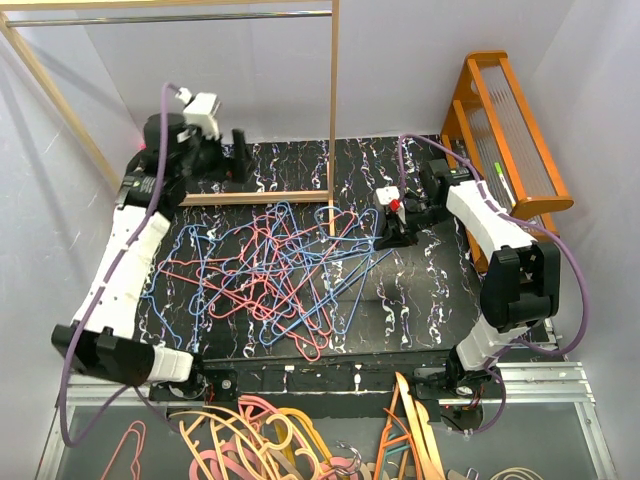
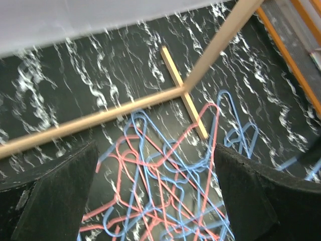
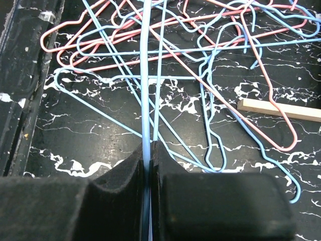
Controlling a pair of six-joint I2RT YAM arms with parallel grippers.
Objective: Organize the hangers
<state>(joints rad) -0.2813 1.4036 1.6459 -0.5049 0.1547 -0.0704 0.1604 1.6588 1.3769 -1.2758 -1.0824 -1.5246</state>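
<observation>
Marbled table [image 1: 425, 290], mid-right: I have right gripper [image 3: 149, 145] clenched on blue hanger [image 3: 145, 75], wire running straight ahead into pile [image 1: 280, 270]; left gripper [image 2: 155, 150] agape, farther off.

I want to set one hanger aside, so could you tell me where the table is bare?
Bare: the patch between the hangers and the right arm, and the strip behind the wooden base bar. The middle is crowded.
</observation>
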